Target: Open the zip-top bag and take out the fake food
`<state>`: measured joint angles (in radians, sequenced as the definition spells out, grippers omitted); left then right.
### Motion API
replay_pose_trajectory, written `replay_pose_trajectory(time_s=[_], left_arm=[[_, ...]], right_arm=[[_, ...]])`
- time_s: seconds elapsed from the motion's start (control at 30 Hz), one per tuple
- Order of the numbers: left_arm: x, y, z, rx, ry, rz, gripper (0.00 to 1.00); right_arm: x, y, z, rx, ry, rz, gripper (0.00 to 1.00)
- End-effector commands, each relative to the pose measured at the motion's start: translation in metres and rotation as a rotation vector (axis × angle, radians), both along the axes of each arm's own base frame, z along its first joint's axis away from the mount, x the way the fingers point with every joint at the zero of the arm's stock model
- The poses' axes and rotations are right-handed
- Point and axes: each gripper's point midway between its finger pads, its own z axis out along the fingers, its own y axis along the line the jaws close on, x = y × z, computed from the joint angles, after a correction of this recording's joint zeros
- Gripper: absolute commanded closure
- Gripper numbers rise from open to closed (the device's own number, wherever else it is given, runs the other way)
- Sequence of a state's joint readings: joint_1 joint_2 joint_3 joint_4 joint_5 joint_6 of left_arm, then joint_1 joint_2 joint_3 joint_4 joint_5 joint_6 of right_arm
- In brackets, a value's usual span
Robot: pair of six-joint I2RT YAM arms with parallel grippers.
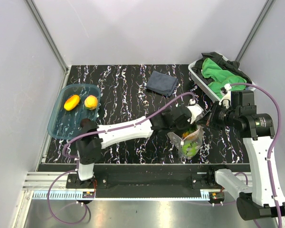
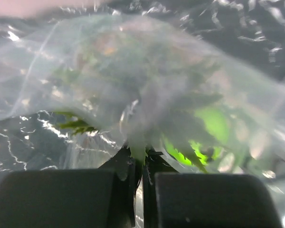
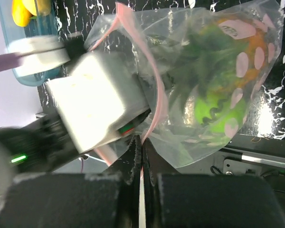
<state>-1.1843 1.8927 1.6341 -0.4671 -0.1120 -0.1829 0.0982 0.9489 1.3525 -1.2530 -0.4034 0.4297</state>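
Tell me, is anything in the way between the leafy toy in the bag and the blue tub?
The zip-top bag around the leafy piece, which the left gripper pinches. The right gripper holds the bag's mouth. Past that, the left arm lies in the way toward the blue tub.

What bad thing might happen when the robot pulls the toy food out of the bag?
The right jaws pinch only the thin pink edge of the zip-top bag; if that slips, the bag may lift along. The left jaws hold just a tip of the leafy green piece, which might slip free.
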Motion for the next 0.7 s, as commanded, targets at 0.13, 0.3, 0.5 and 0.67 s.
replay_pose_trajectory(time_s=[0.13, 0.3, 0.5, 0.67], left_arm=[[-0.012, 0.003, 0.107, -0.212, -0.07, -0.078, 1.0], [-0.011, 0.015, 0.117, -0.202, -0.099, -0.066, 1.0], [-0.013, 0.029, 0.114, -0.183, -0.112, -0.063, 1.0], [-0.017, 0.033, 0.101, -0.159, -0.097, -0.074, 1.0]], right_arm=[[0.004, -0.013, 0.009, -0.07, -0.082, -0.041, 1.0], [0.003, -0.027, 0.009, -0.134, -0.083, -0.093, 1.0], [-0.001, -0.04, 0.011, -0.183, -0.091, -0.146, 1.0], [0.002, -0.036, 0.017, -0.164, -0.11, -0.14, 1.0]])
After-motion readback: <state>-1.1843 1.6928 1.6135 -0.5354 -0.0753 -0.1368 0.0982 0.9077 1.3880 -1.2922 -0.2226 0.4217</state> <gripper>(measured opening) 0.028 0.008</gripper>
